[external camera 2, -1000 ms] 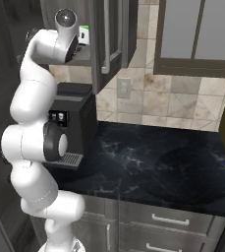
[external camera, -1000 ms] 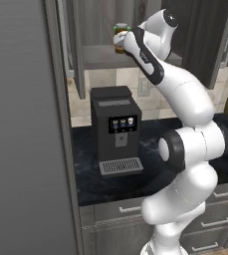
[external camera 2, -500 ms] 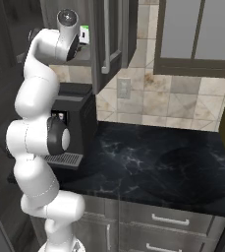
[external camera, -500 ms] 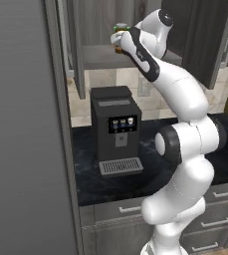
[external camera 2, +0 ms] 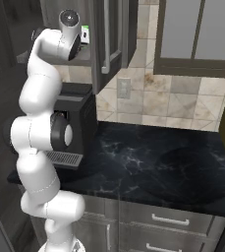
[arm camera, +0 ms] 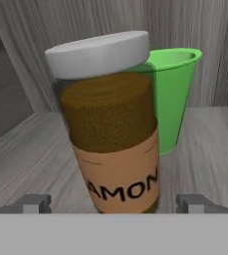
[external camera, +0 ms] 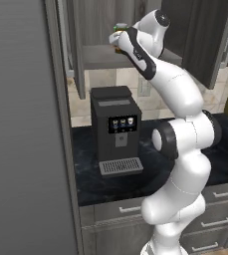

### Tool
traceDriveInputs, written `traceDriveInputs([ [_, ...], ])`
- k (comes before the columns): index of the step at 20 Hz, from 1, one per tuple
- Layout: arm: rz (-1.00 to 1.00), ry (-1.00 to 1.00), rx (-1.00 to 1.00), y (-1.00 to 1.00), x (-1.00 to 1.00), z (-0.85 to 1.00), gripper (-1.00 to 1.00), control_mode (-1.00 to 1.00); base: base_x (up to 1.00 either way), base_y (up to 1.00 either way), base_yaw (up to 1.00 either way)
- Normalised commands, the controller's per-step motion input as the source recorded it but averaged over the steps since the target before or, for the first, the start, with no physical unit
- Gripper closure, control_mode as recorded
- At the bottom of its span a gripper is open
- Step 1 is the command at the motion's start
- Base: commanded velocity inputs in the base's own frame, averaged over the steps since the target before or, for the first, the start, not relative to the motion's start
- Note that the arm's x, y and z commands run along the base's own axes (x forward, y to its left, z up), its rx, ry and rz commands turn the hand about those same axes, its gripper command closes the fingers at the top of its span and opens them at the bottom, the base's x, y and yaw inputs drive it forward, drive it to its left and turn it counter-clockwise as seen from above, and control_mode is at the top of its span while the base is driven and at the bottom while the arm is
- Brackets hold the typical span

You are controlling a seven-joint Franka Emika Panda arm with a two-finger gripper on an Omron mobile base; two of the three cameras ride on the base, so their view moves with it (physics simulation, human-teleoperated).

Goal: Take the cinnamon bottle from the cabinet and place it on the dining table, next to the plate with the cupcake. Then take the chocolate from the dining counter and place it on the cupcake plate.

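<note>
Reaching into the open upper cabinet [external camera: 105, 57], the gripper [arm camera: 113, 203] was seen spread to its full width, its two light grey fingertips [arm camera: 35, 203] standing on either side of the cinnamon bottle [arm camera: 109, 124] without visibly touching it; nothing was yet grasped. The cinnamon bottle, a clear jar with a white lid and an orange label, was standing upright on the cabinet shelf [arm camera: 26, 159], directly before the gripper. A green cup [arm camera: 172, 94] was placed just behind the cinnamon bottle, partly hidden by it. In the left base view the hand was held at the shelf edge, above the cinnamon bottle's nearest counter neighbour, a black coffee machine [external camera: 114, 130], which was set well below the bottle on the dark marble counter [external camera 2: 153, 167]. The task was judged to be at its very start: the bottle was not yet lifted from the cabinet, and its carriage to the dining table, together with the whole chocolate step, was left to be done. Closure on the jar was judged the next requirement.
</note>
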Motion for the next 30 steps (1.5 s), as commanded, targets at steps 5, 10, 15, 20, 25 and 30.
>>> traceDriveInputs([
  [5,0.00,0.01,0.00,0.00,0.22,-0.02,-1.00,-1.00,0.00,0.00,0.00],
  [10,0.00,0.00,0.00,0.00,0.20,0.00,-1.00,-1.00,0.00,0.00,0.00],
  [15,0.00,0.00,-0.01,0.03,0.18,0.00,-1.00,-1.00,0.00,0.00,0.00],
  [20,0.00,0.01,0.00,0.10,0.05,-0.01,1.00,-1.00,0.00,0.00,0.00],
  [25,0.00,0.00,-0.03,0.06,0.00,0.00,1.00,-1.00,0.00,0.00,0.00],
  [30,0.00,0.00,-0.04,0.07,-0.16,-0.03,1.00,-1.00,0.00,0.00,0.00],
])
